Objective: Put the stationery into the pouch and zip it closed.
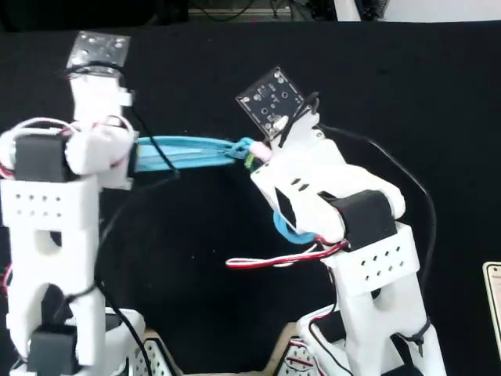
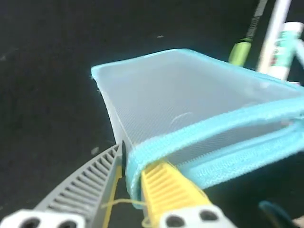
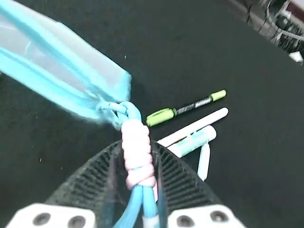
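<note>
A light-blue translucent pouch (image 1: 188,153) hangs stretched in the air between my two arms. My left gripper (image 1: 135,159) is shut on the pouch's end; in the left wrist view the grey and yellow fingers (image 2: 161,183) pinch the teal zip edge of the pouch (image 2: 190,104). My right gripper (image 3: 137,142) is shut on the pink and blue zip cord (image 3: 137,152) at the pouch's other end (image 3: 61,61). On the black cloth beyond lie a green marker (image 3: 185,108), a white pen (image 3: 194,127), a teal-and-white stick (image 3: 192,141) and a small pale-blue piece (image 3: 203,161).
Black cloth (image 1: 407,94) covers the whole table. A blue loop of the cord (image 1: 288,231) hangs under the right arm. A white card (image 1: 493,305) lies at the table's right edge. Red and black cables (image 1: 274,261) trail from the right arm.
</note>
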`<move>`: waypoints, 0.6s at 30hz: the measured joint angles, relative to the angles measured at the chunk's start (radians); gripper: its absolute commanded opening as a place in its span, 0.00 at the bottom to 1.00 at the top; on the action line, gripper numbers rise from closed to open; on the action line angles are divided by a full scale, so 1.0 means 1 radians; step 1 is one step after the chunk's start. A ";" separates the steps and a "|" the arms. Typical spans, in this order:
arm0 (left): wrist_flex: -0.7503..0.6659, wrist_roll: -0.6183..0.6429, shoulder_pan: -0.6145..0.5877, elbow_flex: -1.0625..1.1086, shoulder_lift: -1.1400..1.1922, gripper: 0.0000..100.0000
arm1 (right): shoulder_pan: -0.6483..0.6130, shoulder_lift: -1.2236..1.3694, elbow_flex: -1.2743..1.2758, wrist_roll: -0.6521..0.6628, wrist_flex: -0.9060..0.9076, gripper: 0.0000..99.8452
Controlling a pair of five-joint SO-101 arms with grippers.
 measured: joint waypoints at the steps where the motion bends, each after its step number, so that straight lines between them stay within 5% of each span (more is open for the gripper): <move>1: 0.000 0.009 0.032 0.000 -0.023 0.03 | 0.002 0.000 0.000 0.000 0.012 0.01; 7: 0.000 0.038 0.117 -0.002 -0.110 0.03 | 0.003 -0.060 -0.043 0.002 0.055 0.01; 18: -0.080 0.035 0.035 0.216 -0.127 0.03 | 0.000 -0.109 0.031 0.002 0.055 0.01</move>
